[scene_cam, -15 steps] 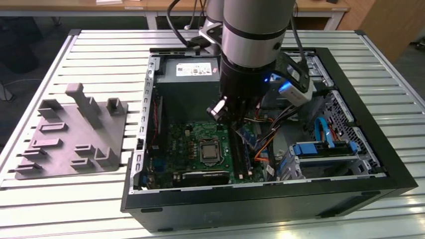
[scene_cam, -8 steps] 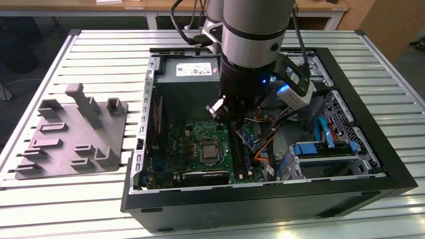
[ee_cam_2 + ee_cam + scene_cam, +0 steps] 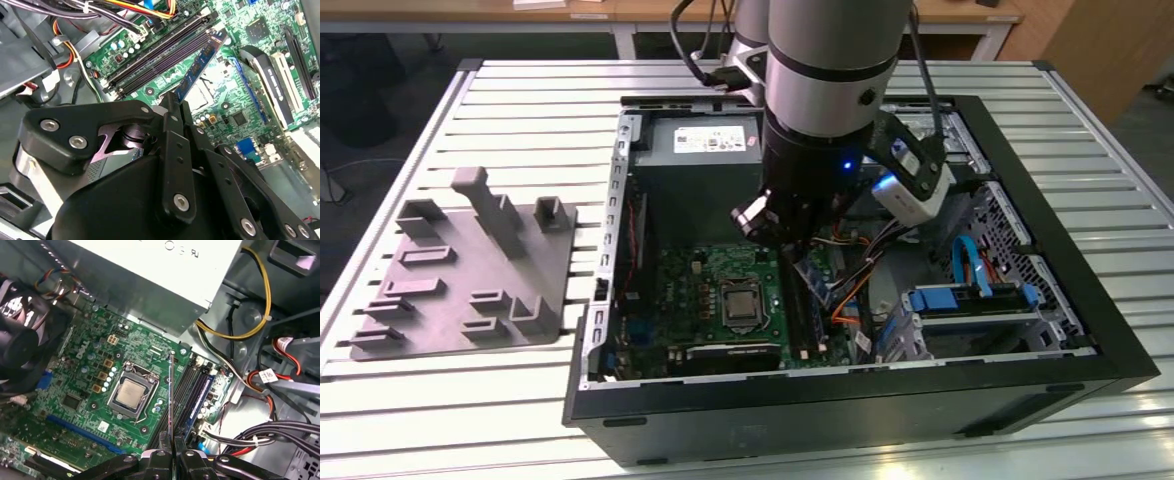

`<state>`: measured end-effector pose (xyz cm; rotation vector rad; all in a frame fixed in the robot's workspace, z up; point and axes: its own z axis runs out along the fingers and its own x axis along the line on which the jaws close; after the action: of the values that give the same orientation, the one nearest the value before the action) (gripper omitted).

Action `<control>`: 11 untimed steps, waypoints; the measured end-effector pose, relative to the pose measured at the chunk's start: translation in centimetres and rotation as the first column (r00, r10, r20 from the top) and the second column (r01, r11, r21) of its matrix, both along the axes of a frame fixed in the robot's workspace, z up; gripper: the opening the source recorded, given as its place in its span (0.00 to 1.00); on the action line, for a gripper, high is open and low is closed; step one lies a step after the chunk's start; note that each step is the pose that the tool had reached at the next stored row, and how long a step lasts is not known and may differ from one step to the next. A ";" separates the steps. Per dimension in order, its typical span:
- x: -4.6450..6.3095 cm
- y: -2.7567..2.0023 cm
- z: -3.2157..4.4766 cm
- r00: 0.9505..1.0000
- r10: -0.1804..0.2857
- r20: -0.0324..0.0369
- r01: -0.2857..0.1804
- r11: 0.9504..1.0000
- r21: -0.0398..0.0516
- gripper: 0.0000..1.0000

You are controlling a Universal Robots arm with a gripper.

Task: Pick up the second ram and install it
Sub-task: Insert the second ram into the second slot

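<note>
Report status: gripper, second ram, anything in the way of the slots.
Gripper shut on second ram, held edge-on above the motherboard. Stick not seated, hanging over the slot rails. Cables bunched beside the slots, not across them.

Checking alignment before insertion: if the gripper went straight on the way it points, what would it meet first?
The gripper is shut on the second ram, which leads. Going straight down, the stick's edge would probably meet the black memory slots beside the processor socket. Depth is unclear, so which slot is uncertain.
</note>
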<state>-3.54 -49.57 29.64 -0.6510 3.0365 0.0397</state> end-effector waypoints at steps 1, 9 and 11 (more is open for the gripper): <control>0.0 0.00 -0.01 1.000 -0.009 0.000 0.009 1.000 0.000 0.14; 0.0 0.00 -0.05 0.997 -0.078 0.000 0.078 0.997 0.000 0.14; 0.0 0.00 -0.07 0.996 -0.094 0.000 0.094 0.996 0.000 0.14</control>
<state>-3.54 -49.57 29.57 -0.5068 3.0627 0.0371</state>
